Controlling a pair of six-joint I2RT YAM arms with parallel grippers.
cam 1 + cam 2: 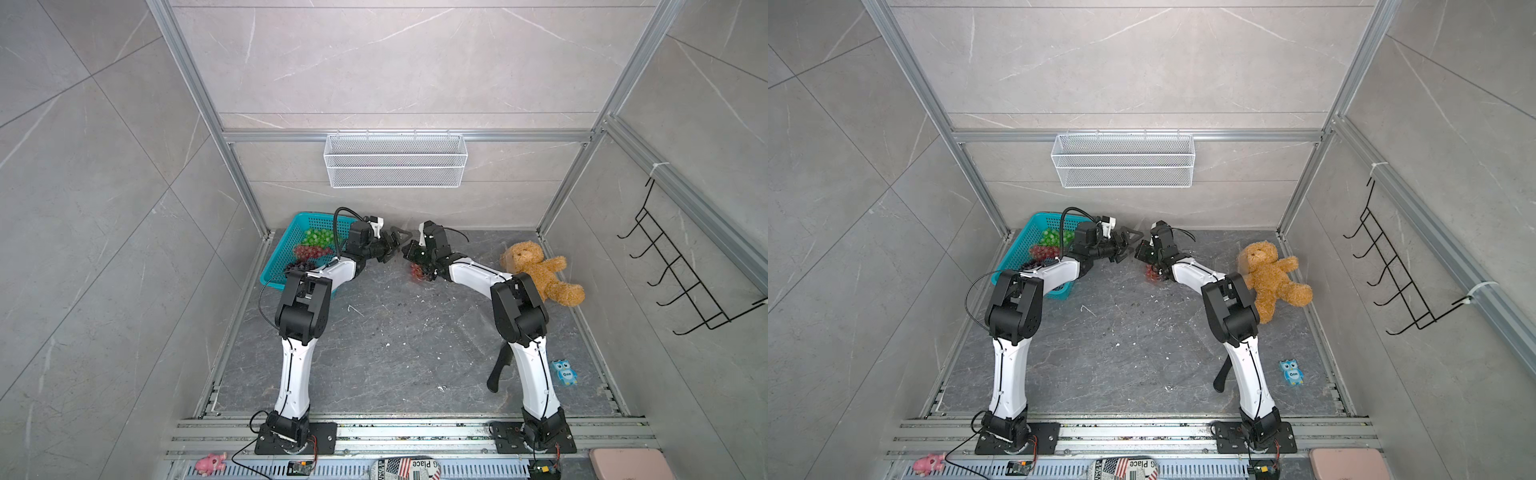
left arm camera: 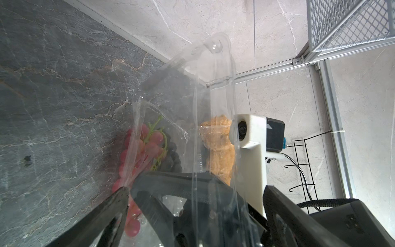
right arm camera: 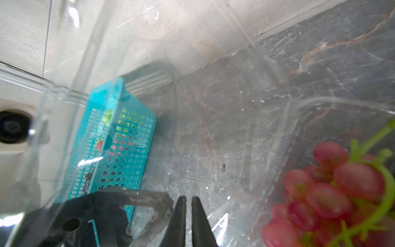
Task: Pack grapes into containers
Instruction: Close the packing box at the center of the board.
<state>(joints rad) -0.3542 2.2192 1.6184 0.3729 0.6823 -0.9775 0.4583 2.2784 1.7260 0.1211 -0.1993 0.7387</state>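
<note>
Right end effector (image 3: 188, 200) seemingly pinches container (image 3: 320, 100).

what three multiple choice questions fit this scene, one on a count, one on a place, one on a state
1. How many colours of grapes lie in the teal basket?
A one
B two
C three

2. Where is the teddy bear?
A inside the teal basket
B on the floor beside the right arm
C stuck to the back wall

3. How do the jaws of the left arm stand?
A wide apart
B pinched shut
C out of sight

Answers:
1 C: green, red and dark bunches show in both top views.
2 B: it lies on the dark floor against that arm's elbow.
3 A: the left wrist view shows its fingers spread wide.
</note>
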